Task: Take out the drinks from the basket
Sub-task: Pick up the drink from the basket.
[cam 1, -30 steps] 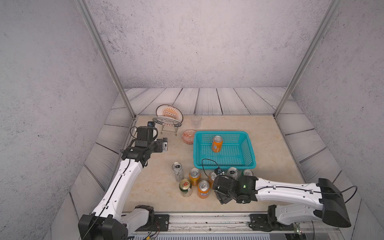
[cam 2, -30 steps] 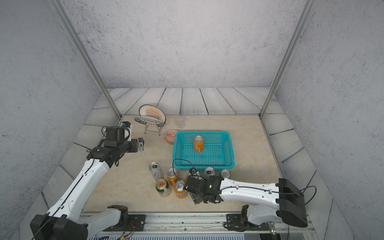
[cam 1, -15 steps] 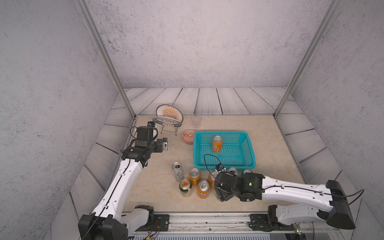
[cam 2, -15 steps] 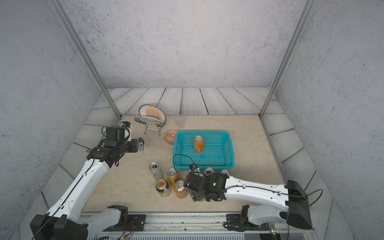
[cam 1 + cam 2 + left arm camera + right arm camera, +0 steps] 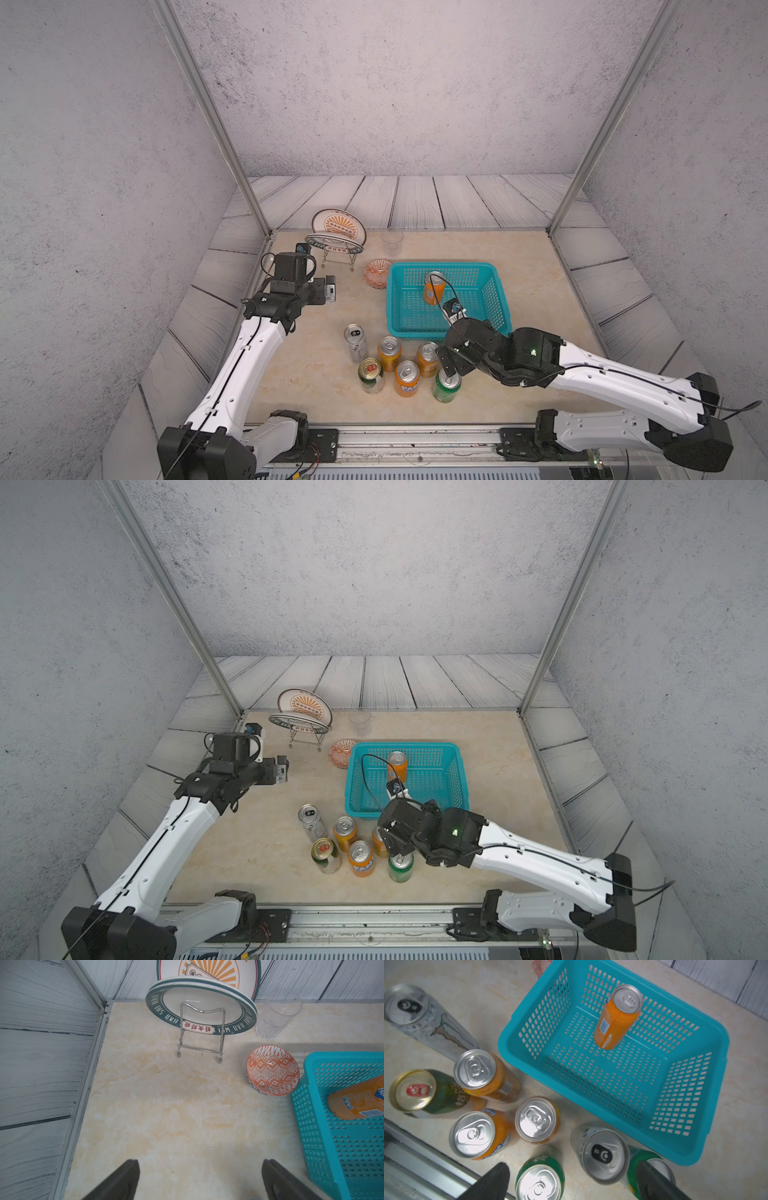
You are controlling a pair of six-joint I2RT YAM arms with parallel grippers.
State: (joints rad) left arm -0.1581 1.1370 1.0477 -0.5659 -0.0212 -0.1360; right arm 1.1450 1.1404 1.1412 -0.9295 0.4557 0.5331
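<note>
Right wrist view shows the right claw [image 5: 573,1165] spread wide and gripping nothing above the drinks grouped on the surface [image 5: 316,382]. A second ago its jaws stood narrower and hid the green can [image 5: 444,392], which now stands free beneath it at the group's near edge. One orange can [image 5: 616,1018] is upright inside the basket [image 5: 457,265]; eight others stand outside. The left claw [image 5: 200,1162] hangs open over bare surface, unmoved.

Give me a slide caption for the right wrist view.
One orange can in the turquoise basket; eight cans stand outside.
</note>
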